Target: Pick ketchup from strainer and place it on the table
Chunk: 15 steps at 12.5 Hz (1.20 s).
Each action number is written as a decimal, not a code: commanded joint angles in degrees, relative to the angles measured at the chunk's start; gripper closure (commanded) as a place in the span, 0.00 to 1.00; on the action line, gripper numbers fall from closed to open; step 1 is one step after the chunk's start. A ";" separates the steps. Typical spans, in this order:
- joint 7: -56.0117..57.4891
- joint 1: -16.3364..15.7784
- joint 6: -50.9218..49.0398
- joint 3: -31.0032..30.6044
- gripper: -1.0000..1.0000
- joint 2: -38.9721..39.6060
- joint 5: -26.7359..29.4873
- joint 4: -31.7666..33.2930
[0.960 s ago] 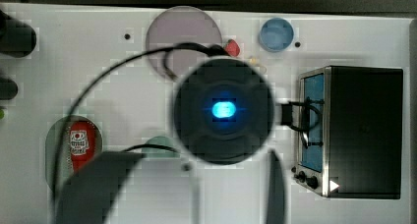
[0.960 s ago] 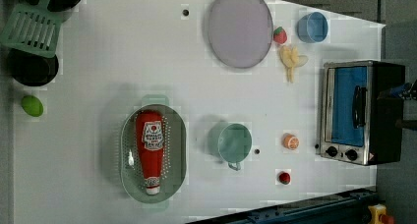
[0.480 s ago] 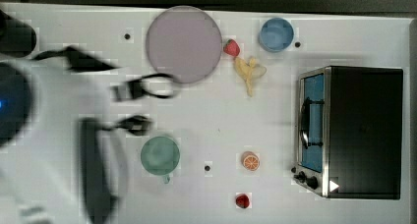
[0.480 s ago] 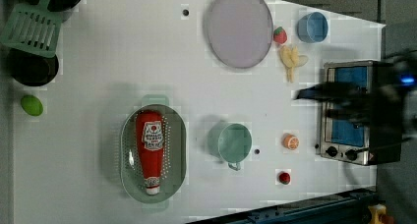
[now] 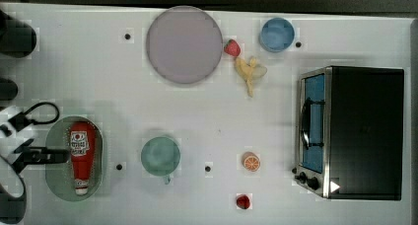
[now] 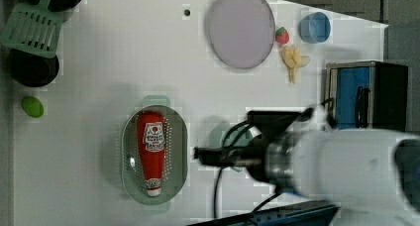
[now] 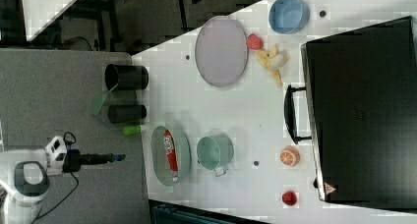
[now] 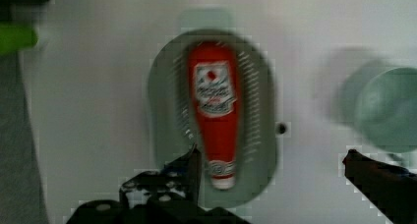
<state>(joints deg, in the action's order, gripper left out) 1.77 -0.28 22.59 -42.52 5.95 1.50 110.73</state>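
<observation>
The step in hand is the approach: nothing has been picked yet. In the top view, going left to right, the tool [image 5: 29, 136] hangs at the table's [image 5: 207, 111] left edge with its fingers spread wide and nothing between them. Just beside it, the ketchup [image 5: 81, 156] lies flat inside the strainer [image 5: 56, 183], cap toward the table's near-left corner. Beyond it stands the green mug [image 5: 160, 157], well apart.

In the wrist view the bottle lies lengthwise, with the two dark fingers [image 8: 189, 167] standing either side of its cap end.

The next move, as I judge it, calls for centring the open tool across the bottle's body, sinking into the strainer without knocking its rim, then closing.
</observation>
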 commanded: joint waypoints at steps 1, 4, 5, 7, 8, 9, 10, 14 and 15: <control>-3.71 1.25 7.67 0.35 0.00 3.29 -4.11 2.83; -6.89 0.17 16.50 0.26 0.00 9.22 -11.09 6.08; -7.71 -0.01 19.51 0.28 0.00 11.55 -12.94 6.85; -10.16 -0.23 24.55 0.38 0.00 16.42 -16.12 7.56; -11.44 -0.35 26.42 0.44 0.00 18.81 -17.97 7.55; -12.90 -0.49 27.95 0.59 0.00 21.01 -20.22 7.50; -14.69 -0.70 29.36 0.92 0.00 23.02 -22.48 7.49; -20.12 -1.91 35.03 2.89 0.00 30.14 -29.67 7.23; -21.82 -2.34 36.11 3.51 0.00 31.53 -30.51 7.04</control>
<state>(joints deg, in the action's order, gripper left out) -15.15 -1.67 57.35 -38.92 37.63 -29.04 118.06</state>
